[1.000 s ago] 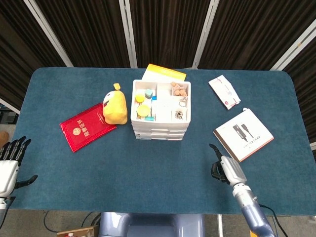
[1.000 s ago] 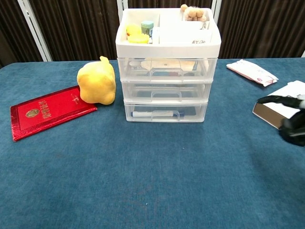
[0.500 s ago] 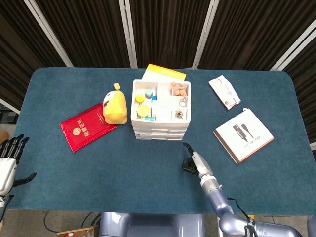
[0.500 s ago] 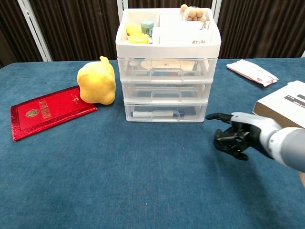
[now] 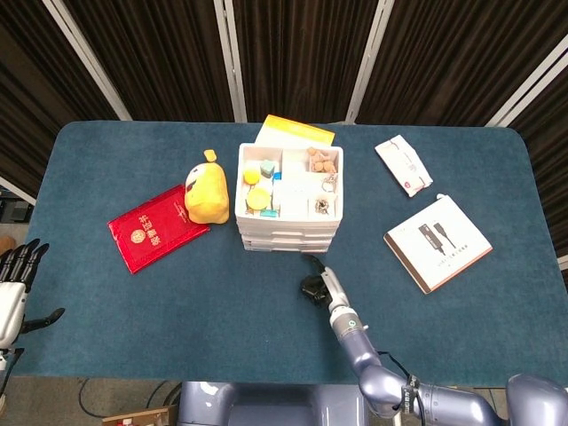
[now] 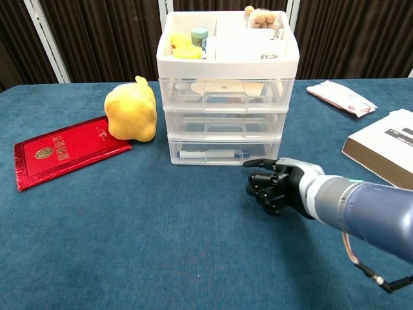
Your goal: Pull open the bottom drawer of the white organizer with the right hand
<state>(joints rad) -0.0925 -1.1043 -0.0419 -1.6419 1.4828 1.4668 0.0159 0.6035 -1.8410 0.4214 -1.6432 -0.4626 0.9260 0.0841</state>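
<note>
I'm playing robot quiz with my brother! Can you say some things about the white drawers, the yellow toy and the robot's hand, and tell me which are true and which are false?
1. The bottom drawer of the white organizer is shut. True.
2. The right hand is gripping the drawer handle. False: it sits in front of the drawer and holds nothing.
3. The yellow plush toy sits to the left of the organizer. True.
4. The red booklet lies inside the top tray. False: it lies on the table beside the plush toy.
5. A pen-like thing shows inside the bottom drawer. True.
</note>
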